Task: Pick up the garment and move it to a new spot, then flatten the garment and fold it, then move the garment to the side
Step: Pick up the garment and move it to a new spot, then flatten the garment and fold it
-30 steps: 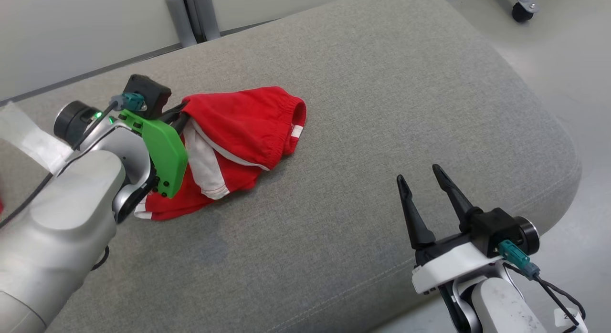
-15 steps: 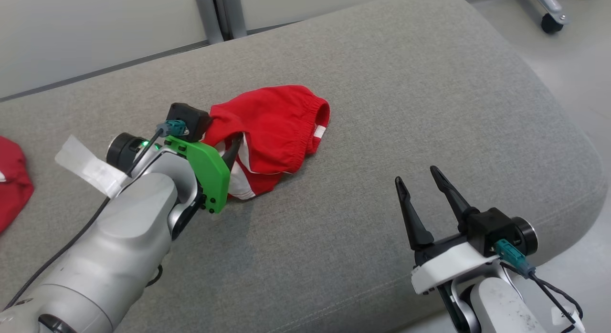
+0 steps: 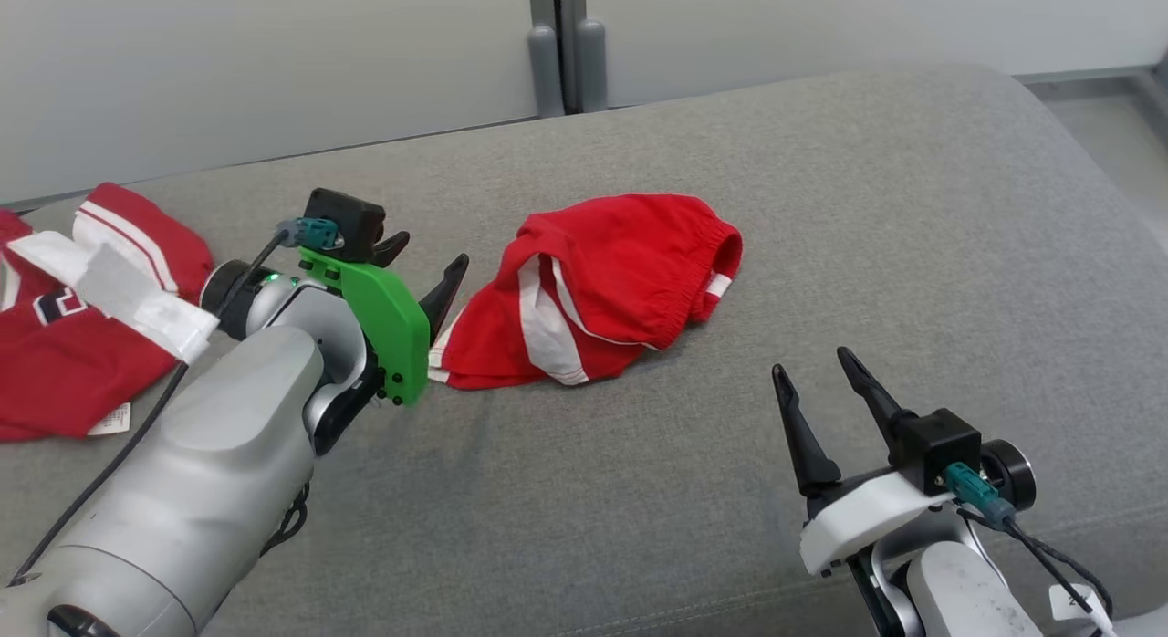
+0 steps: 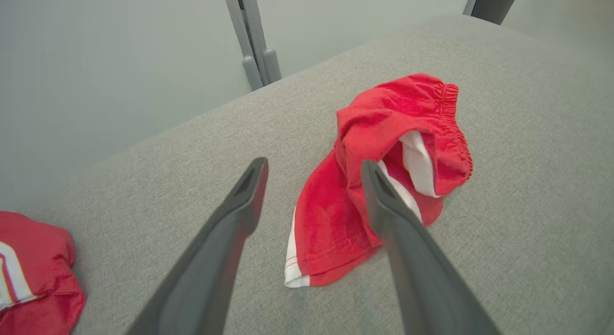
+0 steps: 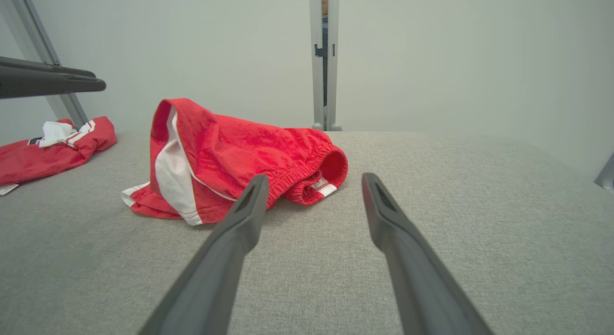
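In the head view the left gripper (image 3: 431, 252) has let go of the shorts (image 3: 602, 299). A second ago its fingers were closed in the red cloth; now they stand wide apart and empty, just off the shorts' left hem. So the move to a new spot looks done, and flattening comes next. The shorts lie in a crumpled heap about the middle of the bench (image 3: 821, 208), well in from its right end, with a second red garment (image 3: 73, 345) at the left end. The right gripper (image 3: 811, 361) hangs wide open and empty near the front edge. From the left wrist, the shorts (image 4: 374, 128) are doubled over themselves, a white stripe showing inside the fold and one leg hem flat on the bench. From the right wrist, the heap (image 5: 240, 148) stands humped — its elastic waistband gaping toward the bench's right end.
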{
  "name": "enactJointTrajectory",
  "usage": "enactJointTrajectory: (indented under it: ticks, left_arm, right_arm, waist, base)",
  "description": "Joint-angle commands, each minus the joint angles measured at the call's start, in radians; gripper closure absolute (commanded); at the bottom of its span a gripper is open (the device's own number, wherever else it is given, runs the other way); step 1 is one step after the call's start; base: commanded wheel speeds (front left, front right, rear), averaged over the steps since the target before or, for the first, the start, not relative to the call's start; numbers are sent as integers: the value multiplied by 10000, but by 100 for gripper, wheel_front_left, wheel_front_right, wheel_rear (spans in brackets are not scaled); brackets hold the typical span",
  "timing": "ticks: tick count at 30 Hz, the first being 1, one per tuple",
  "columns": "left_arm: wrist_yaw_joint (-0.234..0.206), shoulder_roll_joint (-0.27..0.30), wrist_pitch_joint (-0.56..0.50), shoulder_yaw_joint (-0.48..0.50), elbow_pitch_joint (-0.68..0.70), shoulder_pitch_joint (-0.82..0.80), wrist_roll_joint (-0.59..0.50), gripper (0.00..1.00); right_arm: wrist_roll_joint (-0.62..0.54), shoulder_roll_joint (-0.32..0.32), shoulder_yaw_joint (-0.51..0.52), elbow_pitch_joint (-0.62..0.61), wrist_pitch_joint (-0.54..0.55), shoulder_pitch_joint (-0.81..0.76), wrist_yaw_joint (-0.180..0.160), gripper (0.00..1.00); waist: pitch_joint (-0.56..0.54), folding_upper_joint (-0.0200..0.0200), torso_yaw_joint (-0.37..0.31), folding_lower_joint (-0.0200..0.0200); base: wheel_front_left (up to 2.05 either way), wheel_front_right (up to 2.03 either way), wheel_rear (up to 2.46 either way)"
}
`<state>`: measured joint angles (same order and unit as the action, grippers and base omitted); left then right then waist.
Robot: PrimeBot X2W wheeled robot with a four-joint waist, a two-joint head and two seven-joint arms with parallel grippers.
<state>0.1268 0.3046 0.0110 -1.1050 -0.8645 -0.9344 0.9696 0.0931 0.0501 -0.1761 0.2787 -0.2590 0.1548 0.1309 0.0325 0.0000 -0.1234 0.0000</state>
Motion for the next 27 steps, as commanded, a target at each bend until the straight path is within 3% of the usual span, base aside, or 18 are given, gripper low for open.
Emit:
enactJointTrajectory:
  ticks: [1, 9, 11, 15, 20, 27]
  left_arm:
    - [15, 58, 83, 64, 63, 135, 129, 0]
    - [-948, -323, 1375, 575, 1099, 1082, 463, 0]
    - [-1525, -535, 1890, 658, 1759, 1674, 471, 0]
    - [-2254, -751, 2329, 797, 2824, 2461, 291, 0]
    - [-3072, -688, 2516, 800, 4104, 3197, -437, 0]
    - [-3732, -501, 2543, 1130, 5401, 3736, -1130, 0]
  right_arm:
    - [-68, 8, 23, 104, 48, 153, -3, 0]
    - [231, 11, 424, 1748, 304, 1138, -3, 0]
    - [525, 12, 504, 2561, 361, 1678, -3, 0]
    - [751, 20, 756, 3710, 387, 2293, -3, 0]
    - [935, 129, 1022, 5033, 266, 2970, -3, 0]
    - [955, 426, 1105, 6572, 156, 3638, -3, 0]
  waist:
    - [-378, 0, 668, 0]
    - [-292, 0, 1813, 0]
    - [-99, 0, 2231, 0]
    - [201, 0, 2722, 0]
    - [611, 0, 3268, 0]
    - [1080, 0, 3888, 0]
  base:
    - [0, 0, 0]
    - [0, 0, 0]
    - [0, 0, 0]
    - [0, 0, 0]
    - [0, 0, 0]
    - [0, 0, 0]
